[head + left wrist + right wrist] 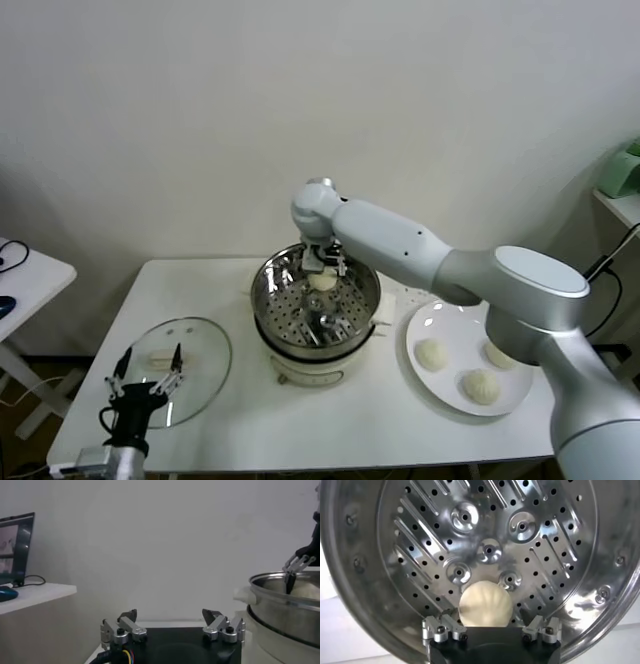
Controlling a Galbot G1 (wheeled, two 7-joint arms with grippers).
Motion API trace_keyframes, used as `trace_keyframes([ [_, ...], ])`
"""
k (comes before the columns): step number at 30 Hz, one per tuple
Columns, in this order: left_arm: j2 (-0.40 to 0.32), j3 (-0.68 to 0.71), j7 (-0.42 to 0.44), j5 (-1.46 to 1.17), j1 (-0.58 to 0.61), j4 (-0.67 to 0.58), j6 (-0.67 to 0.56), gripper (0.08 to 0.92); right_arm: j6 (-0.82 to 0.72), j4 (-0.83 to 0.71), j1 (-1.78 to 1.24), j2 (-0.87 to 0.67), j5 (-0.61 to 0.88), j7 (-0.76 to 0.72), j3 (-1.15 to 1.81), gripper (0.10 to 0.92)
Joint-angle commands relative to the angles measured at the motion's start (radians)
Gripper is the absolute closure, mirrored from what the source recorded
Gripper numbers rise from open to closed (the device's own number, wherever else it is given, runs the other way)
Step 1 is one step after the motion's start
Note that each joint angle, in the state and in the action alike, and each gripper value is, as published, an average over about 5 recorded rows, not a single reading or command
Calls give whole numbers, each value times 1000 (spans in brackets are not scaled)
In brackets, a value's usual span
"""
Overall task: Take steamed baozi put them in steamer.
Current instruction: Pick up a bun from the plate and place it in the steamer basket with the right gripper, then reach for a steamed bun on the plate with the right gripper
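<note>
The steamer (268, 300) stands mid-table on its cream-white base. One baozi (322, 282) lies on its perforated bottom at the far side. My right gripper (325, 263) hangs just over it, inside the basket. In the right wrist view the baozi (485, 604) sits between the spread fingers (451, 622) with a small gap on each side; the gripper (486, 617) is open. Three more baozi (430, 353) (481, 386) (500, 355) lie on the white plate (440, 395) to the right. My left gripper (148, 372) is open and empty at the front left.
A flat glass lid (195, 345) lies left of the steamer, under the left gripper (170, 617). The steamer rim (285, 580) and the right gripper (296, 567) show in the left wrist view. A side table (30, 270) stands far left.
</note>
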Motion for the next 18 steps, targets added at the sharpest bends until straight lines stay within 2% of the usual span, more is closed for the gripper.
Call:
trace_keyframes([
  [1, -1, 0, -1, 0, -4, 1, 3, 177, -19, 83, 68, -59, 96, -22, -10, 203],
  [5, -1, 3, -1, 0, -12, 2, 9, 177, -87, 204, 170, -167, 282, -56, -48, 203],
  [12, -3, 8, -4, 3, -25, -15, 28, 177, -351, 303, 365, -440, 726, -73, -154, 203],
  [18, -2, 12, -3, 2, -18, -19, 22, 177, -508, 311, 317, -673, 910, -30, -195, 203],
])
